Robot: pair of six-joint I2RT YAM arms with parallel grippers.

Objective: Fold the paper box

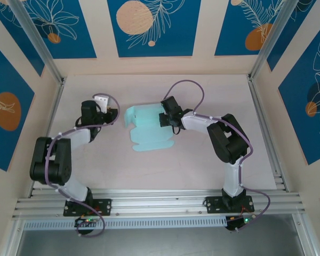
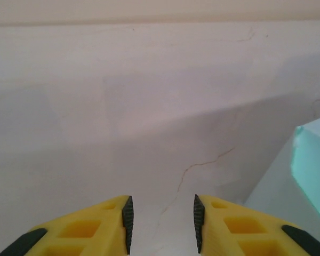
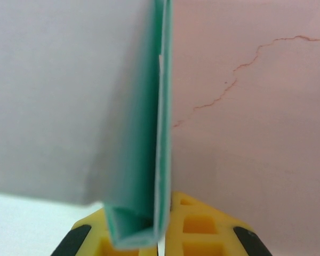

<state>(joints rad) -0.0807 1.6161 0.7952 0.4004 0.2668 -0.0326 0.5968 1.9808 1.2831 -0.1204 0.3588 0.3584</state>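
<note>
Pale pinkish table (image 1: 202, 160) lies before us inside beige walls hung with blue leaf-print panels (image 1: 149, 26), and aluminium rails (image 1: 160, 202) run along the near edge.

On the left we see the left gripper (image 2: 163, 218) hovering over bare table. Its yellow fingers (image 2: 85, 229) stand partway apart, with a clear gap and nothing between the dark pads. A thin crack (image 2: 202, 165) in the table runs ahead of it.

To this gripper's right, and apart from it, we find the box (image 1: 146, 128). It is a light-blue card sheet, partly folded and not yet closed. Its lower part lies flat with tabs showing along the edge, and its left side curls upward. From the left wrist we catch one raised corner of it at the far right (image 2: 314, 160).

Further right, the right gripper (image 1: 165, 118) meets the box at the upper right edge. From its wrist we see the fingers (image 3: 202, 229) closed on a doubled fold of card, which rises edge-on from between them. A wide pale panel (image 3: 69, 96) spreads to the fold's left. Bare table with a crack lies to its right.
</note>
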